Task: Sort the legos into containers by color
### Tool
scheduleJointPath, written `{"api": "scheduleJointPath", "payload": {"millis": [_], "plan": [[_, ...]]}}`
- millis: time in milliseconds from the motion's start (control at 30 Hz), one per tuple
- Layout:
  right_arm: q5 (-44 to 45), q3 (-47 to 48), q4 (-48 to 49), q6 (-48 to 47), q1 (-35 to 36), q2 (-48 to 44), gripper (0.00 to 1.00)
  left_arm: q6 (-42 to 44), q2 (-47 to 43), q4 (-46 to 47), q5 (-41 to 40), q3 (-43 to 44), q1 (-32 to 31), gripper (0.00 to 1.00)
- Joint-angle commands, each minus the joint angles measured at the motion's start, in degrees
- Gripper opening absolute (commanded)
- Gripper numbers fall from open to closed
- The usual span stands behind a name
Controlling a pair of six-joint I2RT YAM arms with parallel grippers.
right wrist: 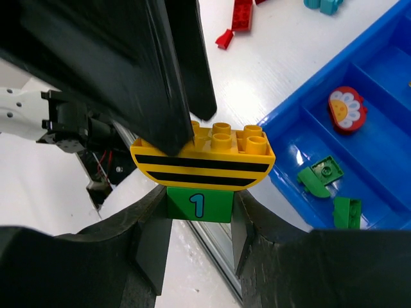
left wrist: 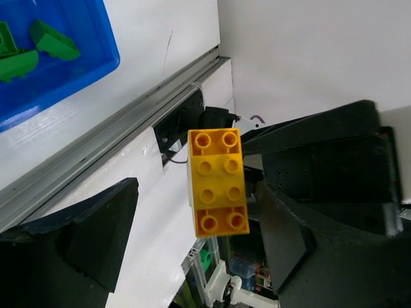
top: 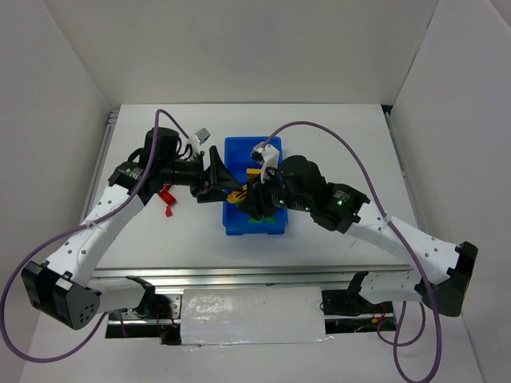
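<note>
The right gripper (right wrist: 199,221) has its fingers pressed to both sides of a green brick marked 1 (right wrist: 196,204), held clear of any surface. Directly on top of that brick is a yellow brick (right wrist: 204,157) with a curved, black-striped face. Of the two wrist views, only the right shows the green brick and the stripes. The left wrist view, looking onto the studs, shows the yellow top as a plain two-by-four block.

The left gripper (left wrist: 196,192) straddles that yellow brick with its jaws spread wide. There is a broad gap on one side, and the other finger (left wrist: 289,244) is just beside the brick. In the right wrist view a black finger of the left gripper touches the yellow brick's upper corner. It has not closed yet.

Beyond the held stack, to the right gripper's right, the blue tray (right wrist: 385,186) holds a red disc with a daisy (right wrist: 347,109) in one compartment. Two green legos (right wrist: 322,176) lie in the compartment next to it.

Farther out past the left gripper, red legos (right wrist: 239,20) and a teal piece (right wrist: 324,5) lie on the white table (right wrist: 289,51).

The overhead view shows both grippers crowded together over the tray's left side, with bare table open around them. A metal rail (left wrist: 128,131) runs along the table's edge, and white walls stand on three sides.
</note>
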Motion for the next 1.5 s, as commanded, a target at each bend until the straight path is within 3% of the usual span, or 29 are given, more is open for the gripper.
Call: {"api": "scheduleJointPath", "payload": {"millis": [0, 167, 233, 267, 333, 400, 633, 733, 933, 1067, 1133, 1233, 1367, 1467], "plan": [[1.6, 5.0, 1.8, -1.2, 1.5, 1.5, 0.00, 1.3, -0.4, -1.0, 0.5, 0.1, -1.3, 0.86], [2.6, 7.4, 1.5, -1.4, 2.7, 5.4, 0.00, 2.0, 0.4, -1.7, -0.5, 1.8, -2.7, 0.81], [4.4, 8.5, 0.8, -1.4, 3.3, 6.8, 0.00, 2.6, 0.9, -2.4, -1.3, 2.6, -2.9, 0.54], [6.0, 8.9, 0.5, -1.2, 3.5, 7.2, 0.00, 2.9, 0.8, -2.8, -1.7, 2.9, -2.8, 0.31], [6.9, 8.5, 0.4, -0.8, 3.5, 7.3, 0.00, 3.7, 1.1, -3.6, -3.1, 3.6, -2.8, 0.08], [8.3, 8.0, 0.2, -1.0, 3.5, 7.1, 0.00, 5.5, 1.7, -5.1, -4.4, 5.3, -2.8, 0.00], [1.9, -4.4, 4.1, -5.5, 3.5, 1.5, 0.00, 12.4, 7.1, -10.1, -6.4, 12.7, -1.3, 0.00], [2.3, -10.0, 5.4, -5.0, 3.5, -2.5, 0.00, 15.3, 9.9, -11.6, -6.6, 16.7, -0.9, 0.00], [6.8, -16.9, 6.2, -1.7, 2.8, -8.5, 0.00, 19.9, 15.6, -13.4, -15.2, 22.4, -0.8, 0.00], [13.0, -18.3, 5.2, 0.8, 2.4, -11.1, 0.00, 22.4, 19.0, -8.8, -22.7, 21.8, -1.0, 0.00], [15.8, -18.4, 4.1, 2.9, 2.1, -12.5, 0.00, 23.5, 20.5, -1.4, -27.1, 20.2, -1.1, 0.00], [21.1, -17.4, 1.5, 5.8, 1.9, -14.9, 0.00, 26.0, 24.1, 6.5, -30.6, 18.9, -1.3, 0.08], [24.1, -15.3, -2.5, 7.9, 1.4, -18.4, 0.00, 31.8, 32.1, 9.0, -30.9, 26.2, -2.0, 0.07], [23.8, -14.2, -5.2, 8.6, 1.1, -21.3, 0.00, 33.9, 40.2, 9.3, -32.7, 31.7, -2.7, 0.12]]}}
